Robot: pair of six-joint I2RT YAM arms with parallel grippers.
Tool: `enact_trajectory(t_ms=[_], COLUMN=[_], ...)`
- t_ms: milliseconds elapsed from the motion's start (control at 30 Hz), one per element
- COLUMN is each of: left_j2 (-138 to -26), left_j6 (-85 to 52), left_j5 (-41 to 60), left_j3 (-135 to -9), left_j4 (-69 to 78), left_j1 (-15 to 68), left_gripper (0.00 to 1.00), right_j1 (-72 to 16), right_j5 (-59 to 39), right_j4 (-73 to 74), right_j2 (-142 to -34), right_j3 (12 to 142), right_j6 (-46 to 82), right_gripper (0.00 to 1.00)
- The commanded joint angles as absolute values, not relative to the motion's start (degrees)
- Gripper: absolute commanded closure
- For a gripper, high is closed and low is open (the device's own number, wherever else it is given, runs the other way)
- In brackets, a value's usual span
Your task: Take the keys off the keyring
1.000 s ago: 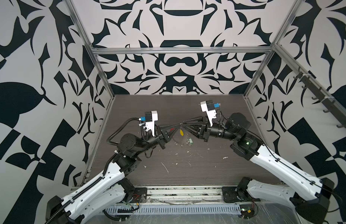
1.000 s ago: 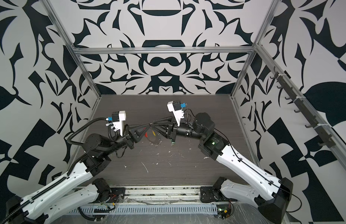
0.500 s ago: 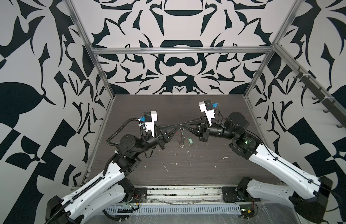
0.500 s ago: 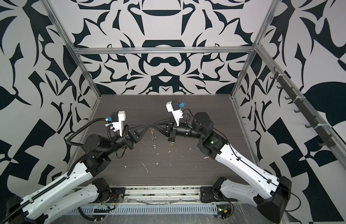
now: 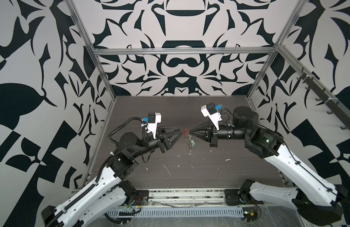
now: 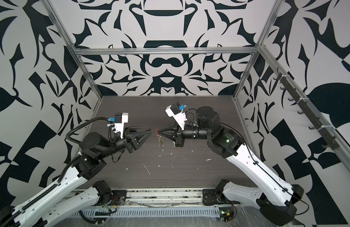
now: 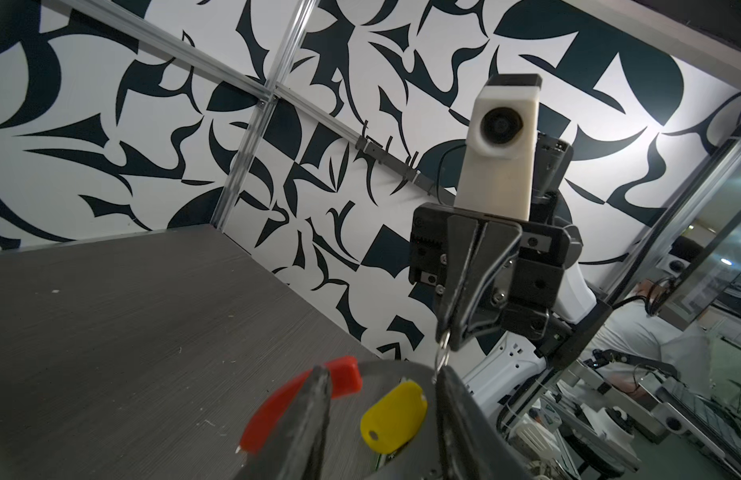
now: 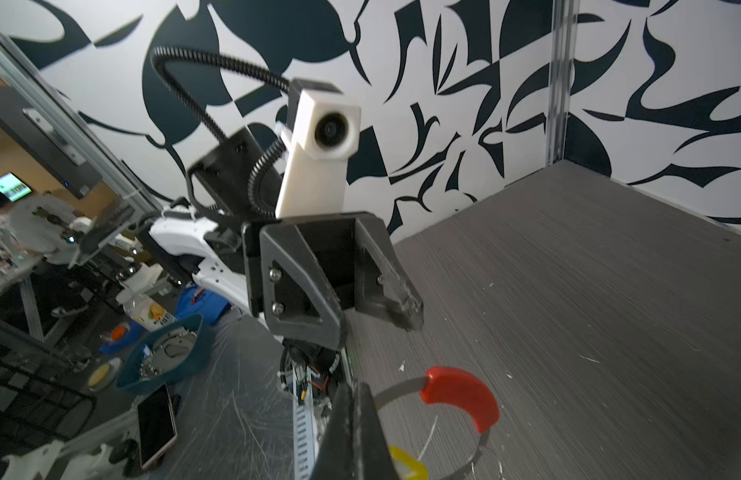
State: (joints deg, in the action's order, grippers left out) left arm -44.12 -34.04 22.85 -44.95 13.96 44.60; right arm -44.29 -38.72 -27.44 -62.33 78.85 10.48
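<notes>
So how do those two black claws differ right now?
The left gripper stands open, gripping nothing; the right gripper is shut on the keyring. The keyring hangs from the right gripper, not the left gripper. Both are black, raised above the table, pointing at each other.

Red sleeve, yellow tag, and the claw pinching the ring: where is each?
red sleeve (image 8: pixel 460 388): right wrist view, middle of the curved plastic.
yellow tag (image 7: pixel 396 413): left wrist view, centre of its flat face.
right gripper (image 7: pixel 452 338): left wrist view, at its closed fingertips.
</notes>
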Motion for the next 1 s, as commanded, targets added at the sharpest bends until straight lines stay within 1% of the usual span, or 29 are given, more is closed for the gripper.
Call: enact_trajectory(t_ms=[0,133,300,433,633,767,967], left_j2=[-45.76,-49.17,-52.41,-53.22,-52.64,-52.84,-54.38], left_j6=[-31.04,-30.35,-29.5,-28.88,-27.34,-27.41,-27.77], left_j5=[28.41,32.94,35.65,36.5,36.08,37.79,38.76], left_j3=[-48.59,-52.0,-55.03,-55.96,-56.52,-56.62,-57.16], left_j4=[5.04,0.93,-3.83,-5.54,-8.26,-7.49,-7.56], left_j1=[44.53,44.56,44.56,44.52,44.56,44.55,44.56], left_gripper=[0.54,0.56,0.62,0.63,0.62,0.69,0.7], right_j1=[-44.47,-44.48,-44.47,-44.47,-44.45,-44.48,-44.48], right_j5=[-40.24,-40.25,-40.69,-40.93,-41.98,-42.46,-42.62], right_j4=[-40.24,-44.95,-45.46,-45.75,-45.72,-45.02,-44.49], right_j2=[-64.8,-66.94,-67.48,-67.58,-67.24,-67.32,-67.37], right_j3=[83.3,86.41,87.2,87.63,87.92,87.84,88.42], right_j6=[1.89,-0.85,-1.14,-1.22,-1.27,-0.8,-0.27], right_gripper=[1.0,1.0,1.0,1.0,1.0,1.0,1.0])
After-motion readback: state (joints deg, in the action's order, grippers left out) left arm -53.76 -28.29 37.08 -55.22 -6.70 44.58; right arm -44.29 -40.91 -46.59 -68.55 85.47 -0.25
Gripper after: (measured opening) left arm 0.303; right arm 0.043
